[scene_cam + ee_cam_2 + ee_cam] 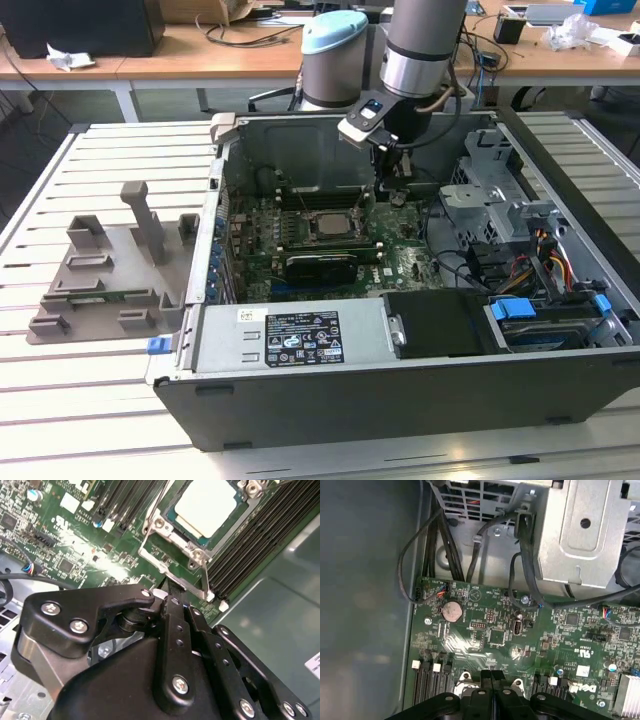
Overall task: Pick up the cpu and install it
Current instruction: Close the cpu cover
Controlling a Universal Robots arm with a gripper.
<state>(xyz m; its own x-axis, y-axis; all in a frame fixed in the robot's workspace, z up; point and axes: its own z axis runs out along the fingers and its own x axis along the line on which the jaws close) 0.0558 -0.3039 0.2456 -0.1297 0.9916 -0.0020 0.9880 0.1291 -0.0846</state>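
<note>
The cpu (pixel 328 222) lies flat in the socket (pixel 306 226) on the green board (pixel 405 262) inside the open computer case (pixel 400 405), its silver lid facing up. In the second wrist view the cpu (pixel 205 505) sits inside the socket's metal frame (pixel 159 524), with rows of black memory slots (pixel 240 545) running alongside. The gripper (pixel 393 195) hangs over the board a little to the exterior view's right of the socket, apart from the chip. In the first wrist view its black fingertips (pixel 491 674) are pressed together with nothing between them. Below it lie a round coin battery (pixel 452 611), small chips and connectors. Black cables (pixel 525 555) loop past a metal drive cage (pixel 580 530) close by, and the case's grey wall (pixel 365 605) stands on the other side. A grey plastic tray (pixel 100 280) rests on the slatted table (pixel 80 400) outside the case, at the exterior view's left.
</note>
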